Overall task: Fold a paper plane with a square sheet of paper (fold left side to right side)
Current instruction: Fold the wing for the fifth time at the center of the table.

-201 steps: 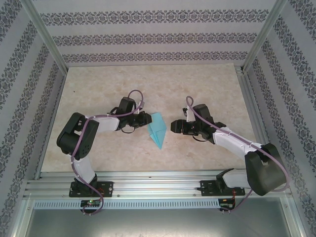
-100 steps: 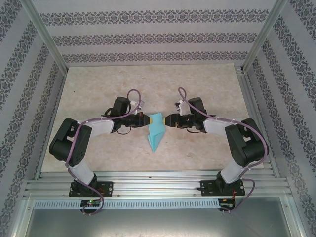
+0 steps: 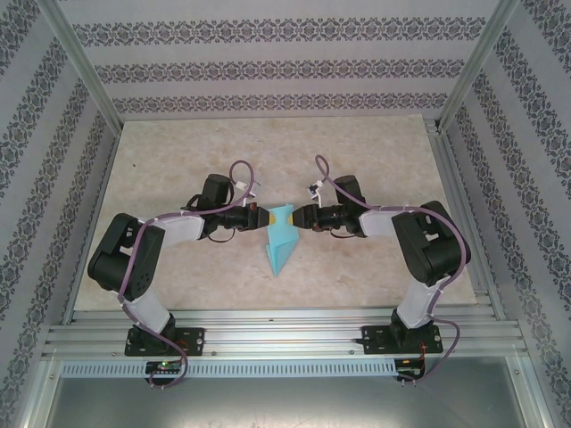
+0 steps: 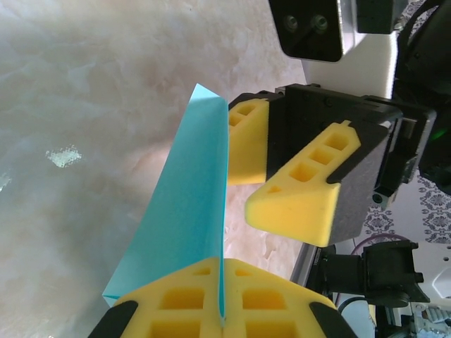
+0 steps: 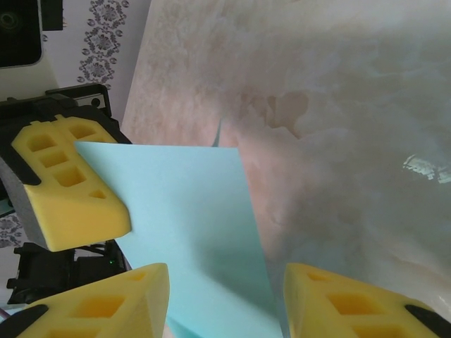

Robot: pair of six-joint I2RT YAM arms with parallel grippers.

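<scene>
Your left gripper (image 4: 222,313) is pinching the folded square sheet of paper (image 3: 283,241) midway between the table's (image 3: 178,152) side edges. Your right gripper (image 5: 224,303) is sitting with its jaws spread around it. It's looking thin and floppy, so be gripping beside the crease.

The paper (image 3: 283,239) sits in the middle of the table (image 3: 268,152), tip toward the arm bases. Left gripper (image 3: 264,216) is on its far-left corner, right gripper (image 3: 302,218) opposite at the far-right one.
</scene>
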